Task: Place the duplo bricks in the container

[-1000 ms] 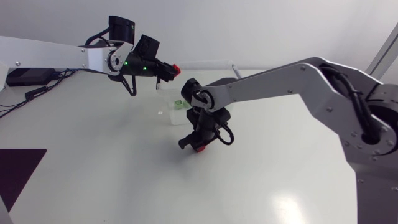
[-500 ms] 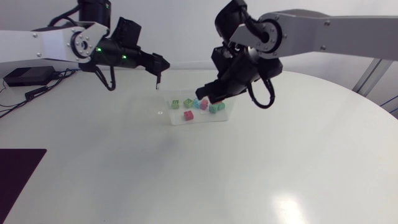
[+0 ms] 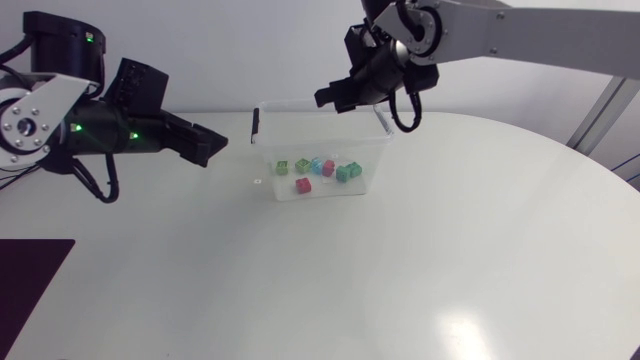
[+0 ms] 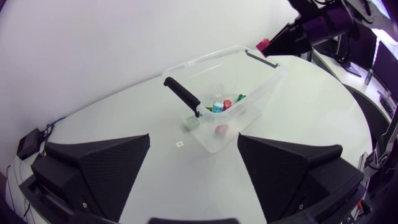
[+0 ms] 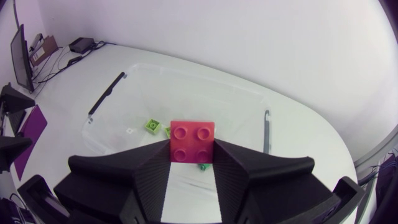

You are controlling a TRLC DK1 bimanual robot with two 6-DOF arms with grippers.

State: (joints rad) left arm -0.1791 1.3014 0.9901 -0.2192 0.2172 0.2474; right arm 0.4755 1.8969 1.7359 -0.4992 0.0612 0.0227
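A clear plastic container (image 3: 372,150) stands at the table's far middle and holds several duplo bricks, among them green (image 3: 283,167), blue (image 3: 316,166) and red (image 3: 303,185). My left gripper (image 3: 207,146) hangs open and empty to the left of it; in the left wrist view its fingers (image 4: 112,162) stand wide apart with the container (image 4: 217,56) ahead. Above the container's far rim, my right gripper (image 3: 325,97) is shut on a red brick (image 5: 193,140), studs facing the camera. Below that gripper (image 5: 193,163) the container (image 5: 186,71) shows a green brick (image 5: 152,126).
The container has black clip handles (image 3: 255,125) at both ends. A small white marker (image 3: 258,182) lies on the table just left of the container. A dark mat (image 3: 30,275) covers the table's near left corner.
My left gripper opened, its red brick now lies in the container, and the arm drew back to the left. My right arm lifted a red brick from the table up over the container.
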